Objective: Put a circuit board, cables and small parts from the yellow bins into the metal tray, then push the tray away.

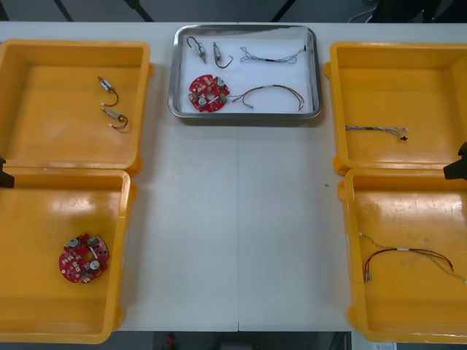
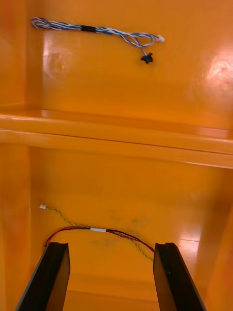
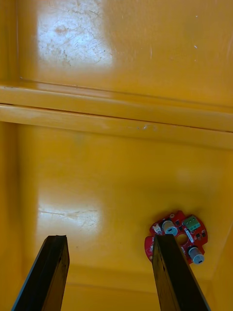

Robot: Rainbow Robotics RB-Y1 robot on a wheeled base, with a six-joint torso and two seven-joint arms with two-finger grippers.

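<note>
The metal tray (image 1: 316,73) at the table's far middle holds a red circuit board (image 1: 209,92), two small metal parts (image 1: 206,51), a pale twisted cable (image 1: 271,56) and a dark cable (image 1: 273,93). My left gripper (image 3: 109,239) hangs open over the near left yellow bin (image 3: 116,175), with a second circuit board (image 3: 177,236) beside one finger. My right gripper (image 2: 112,248) stands open above the near right bin (image 2: 126,189), the red and yellow cable (image 2: 97,229) just beyond its fingertips. Nothing lies between either pair of fingers.
The far left bin (image 1: 44,102) holds two small metal parts (image 1: 112,102). A twisted blue and white cable (image 1: 376,130) lies in the far right bin (image 1: 430,87). Bare table (image 1: 237,219) runs between the bins in front of the tray.
</note>
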